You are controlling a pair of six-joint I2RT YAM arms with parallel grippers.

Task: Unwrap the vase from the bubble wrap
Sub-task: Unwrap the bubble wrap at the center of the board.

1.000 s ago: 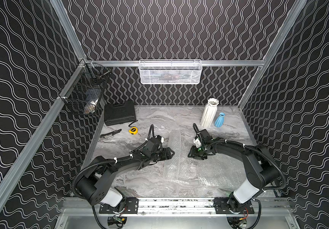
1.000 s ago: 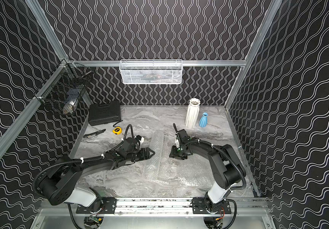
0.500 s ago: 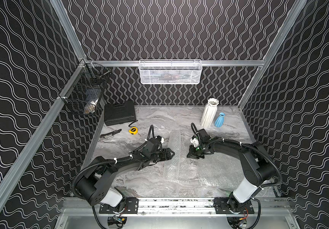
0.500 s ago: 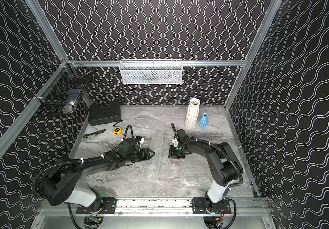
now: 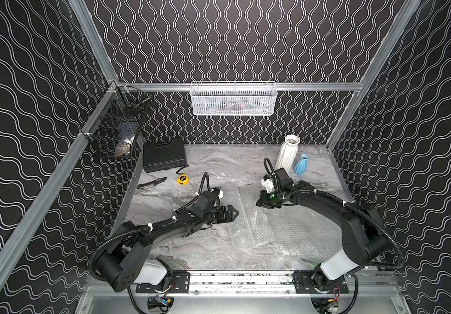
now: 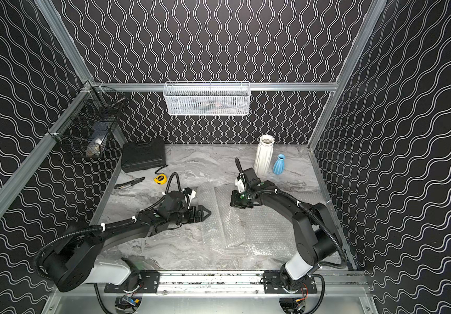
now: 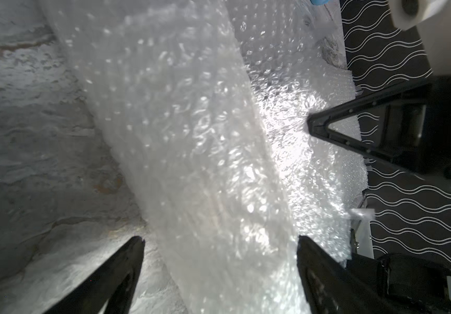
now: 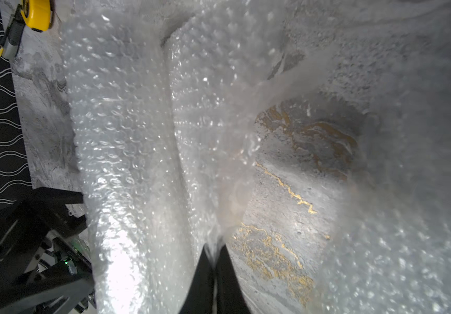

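Note:
Clear bubble wrap (image 5: 257, 225) lies spread over the middle of the marble table (image 5: 219, 163) in both top views, with a long rolled fold (image 7: 191, 141) running through it. My left gripper (image 7: 219, 240) is open, one finger on each side of that fold, at its left edge (image 5: 234, 213). My right gripper (image 8: 215, 251) is shut on a pinched ridge of the bubble wrap, just right of the fold (image 5: 259, 202). A white ribbed vase (image 5: 288, 155) and a small blue vase (image 5: 300, 165) stand bare at the back right. No vase shows inside the wrap.
A black case (image 5: 163, 157), a yellow tape measure (image 5: 182, 178) and a dark hand tool (image 5: 151, 183) lie at the back left. A white mesh basket (image 5: 232, 99) hangs on the back wall and a black wire basket (image 5: 115, 130) on the left rail.
My left gripper has opened around the fold. My right gripper has risen slightly and closed on the wrap.

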